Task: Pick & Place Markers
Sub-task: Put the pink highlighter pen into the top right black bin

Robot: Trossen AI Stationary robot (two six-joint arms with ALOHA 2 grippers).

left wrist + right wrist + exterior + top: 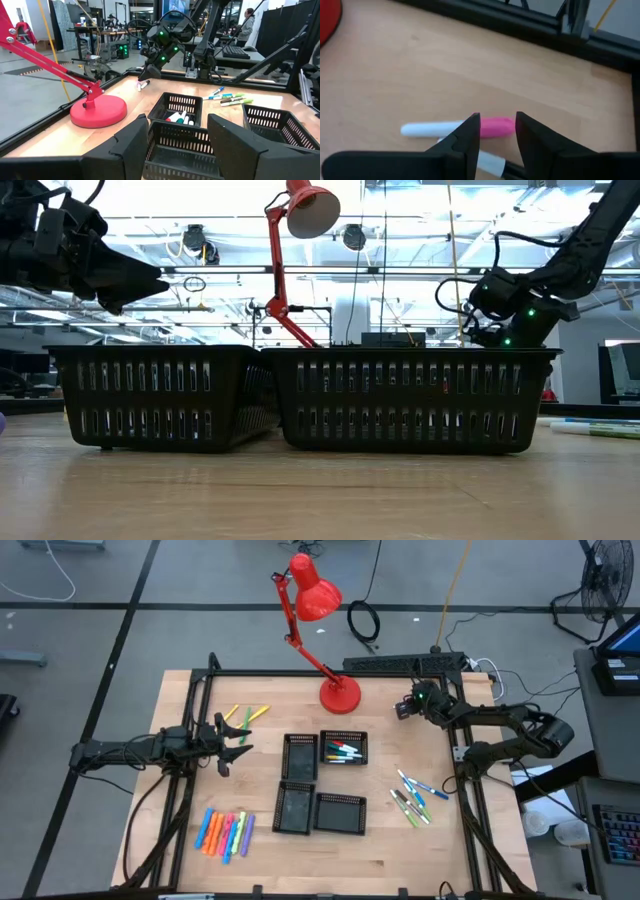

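We see the right gripper [497,131] spread astride the pink-capped marker [457,128], lying crosswise, mid-frame; left arm far

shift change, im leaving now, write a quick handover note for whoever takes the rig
Right claw: low at the table's far right, straddling a white marker with a pink cap, not visibly gripping it.
Left claw: open, empty, hovering left of the black mesh trays.
Done: several white markers lie in the far right tray.
Left: the neon highlighters near left, yellow-green pens far left, blue-green pens on the right.
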